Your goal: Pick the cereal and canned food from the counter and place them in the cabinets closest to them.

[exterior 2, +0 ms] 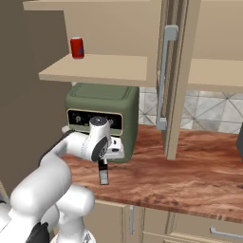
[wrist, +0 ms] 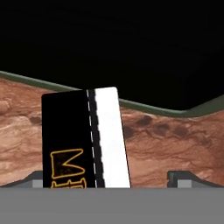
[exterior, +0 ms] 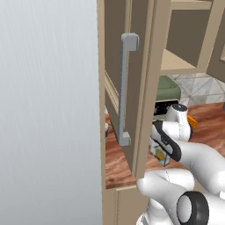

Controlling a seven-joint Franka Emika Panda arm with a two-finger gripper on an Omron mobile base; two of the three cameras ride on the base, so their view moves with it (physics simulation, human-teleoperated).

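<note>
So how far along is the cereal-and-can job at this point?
Done: the red can stands on the cabinet shelf; the small black cereal box stands on the reddish-brown wood counter. In hand: the open gripper straddles the box, not closed. Left: grip it, lift it to the tan wall cabinet's pale shelf.

Kitchen: wall cabinets [exterior 2: 118, 28], wood counter [exterior 2: 190, 166].
</note>
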